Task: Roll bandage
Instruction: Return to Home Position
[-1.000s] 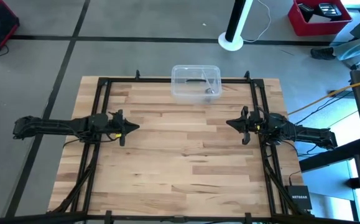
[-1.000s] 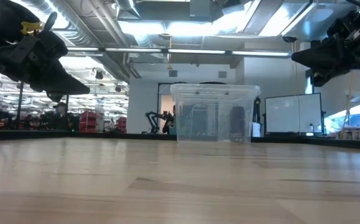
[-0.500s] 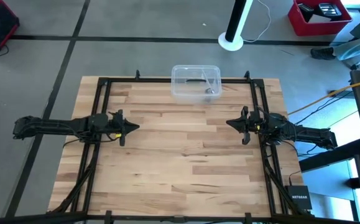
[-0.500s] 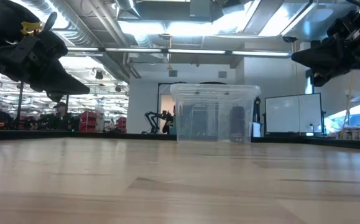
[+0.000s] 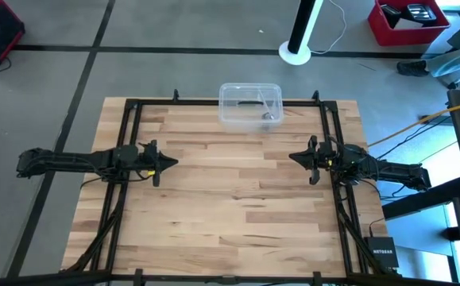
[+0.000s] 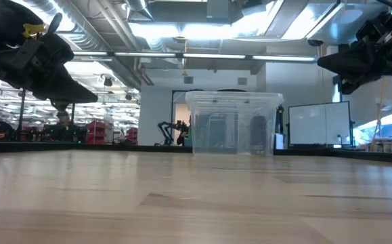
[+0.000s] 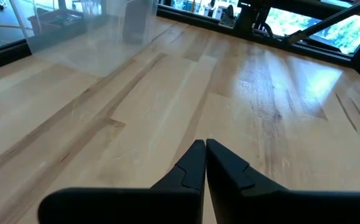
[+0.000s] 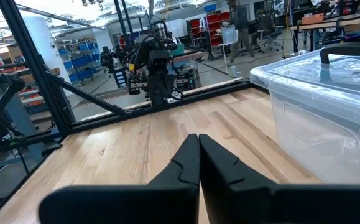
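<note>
A clear plastic box [image 5: 250, 105] with a black handle on its lid stands at the middle of the table's far edge. Through its wall shows a small dark shape [image 6: 258, 134]; I cannot tell whether it is the bandage. No bandage lies on the open table. My left gripper [image 5: 174, 162] hovers shut over the table's left side, its tips [image 7: 204, 147] pointing toward the middle. My right gripper [image 5: 293, 157] hovers shut over the right side, facing it, with the box [image 8: 329, 112] beside and beyond it.
The wooden table [image 5: 230, 214] is framed by black rails [image 5: 130, 143] along its left, right and far sides. Bare wood lies between the two grippers and toward the near edge. On the floor beyond stand a white pole base [image 5: 297, 52] and a red bin [image 5: 408, 22].
</note>
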### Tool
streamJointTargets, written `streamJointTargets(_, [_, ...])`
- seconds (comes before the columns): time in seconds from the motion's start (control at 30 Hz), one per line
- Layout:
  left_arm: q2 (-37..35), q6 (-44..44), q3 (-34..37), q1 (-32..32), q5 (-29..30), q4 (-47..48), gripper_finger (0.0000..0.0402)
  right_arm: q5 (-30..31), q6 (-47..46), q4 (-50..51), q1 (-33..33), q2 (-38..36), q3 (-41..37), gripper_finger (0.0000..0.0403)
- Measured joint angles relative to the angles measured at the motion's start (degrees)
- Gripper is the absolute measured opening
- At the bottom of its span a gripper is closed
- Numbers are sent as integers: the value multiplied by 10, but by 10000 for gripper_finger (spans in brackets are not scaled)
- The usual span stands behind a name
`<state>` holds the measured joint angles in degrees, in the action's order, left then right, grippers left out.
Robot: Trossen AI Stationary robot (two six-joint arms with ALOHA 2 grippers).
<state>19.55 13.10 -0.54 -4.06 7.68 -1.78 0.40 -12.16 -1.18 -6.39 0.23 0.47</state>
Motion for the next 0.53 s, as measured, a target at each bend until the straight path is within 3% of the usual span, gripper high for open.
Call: streamJointTargets(0.53, [0, 0, 0, 0, 0, 0, 7, 0, 0, 0, 0, 0, 0, 5])
